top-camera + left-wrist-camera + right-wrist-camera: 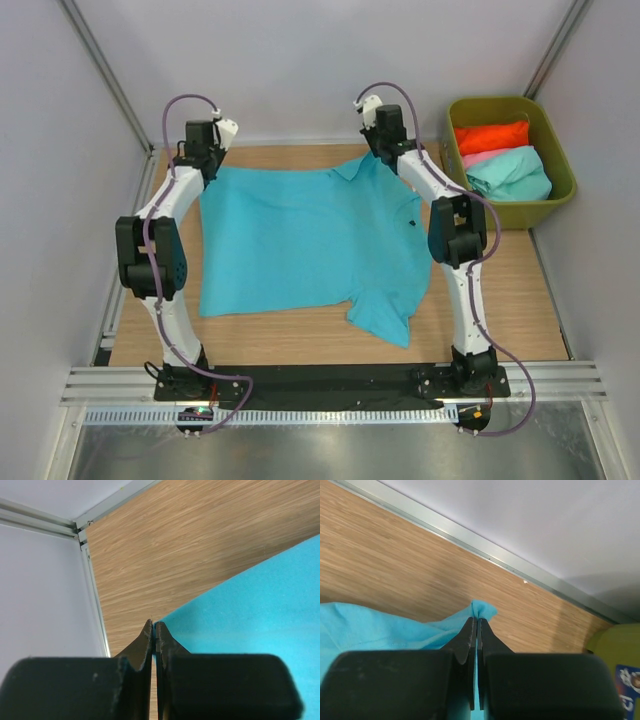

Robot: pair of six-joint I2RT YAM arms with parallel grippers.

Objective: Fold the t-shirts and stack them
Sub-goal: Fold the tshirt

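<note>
Closest in, the left gripper (154,623) and right gripper (477,619) are each pressed together on a far corner of the turquoise t-shirt (300,240), spread on the wooden table (520,300). Such thin pinches could slip if the cloth drags. Pale walls (300,60) enclose everything; other shirts (508,172) fill the green bin (562,188).

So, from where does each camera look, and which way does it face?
Top external: above and behind, facing down on table, shirt, bin; left arm, right arm show.
Left wrist: on that wrist, facing the far-left table corner; shut left end effector pinches shirt.
Right wrist: on that wrist, facing the back wall; shut right end effector pinches shirt.
Shared: all see the shirt.
</note>
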